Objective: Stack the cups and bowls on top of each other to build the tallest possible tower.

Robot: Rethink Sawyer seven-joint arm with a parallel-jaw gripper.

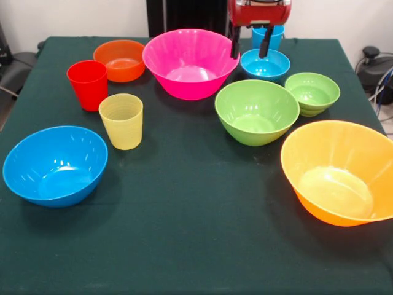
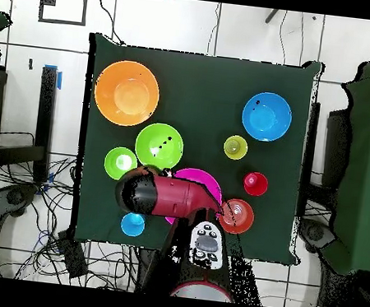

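The gripper hangs with fingers spread open and empty just above the small blue bowl, at two o'clock from the large pink bowl. The light blue cup stands behind. No tower exists; every bowl and cup sits separately on the dark green surface.

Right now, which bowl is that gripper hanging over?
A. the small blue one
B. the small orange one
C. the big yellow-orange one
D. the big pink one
A: in the front view the gripper hangs open right above the small blue bowl, beside the big pink bowl.
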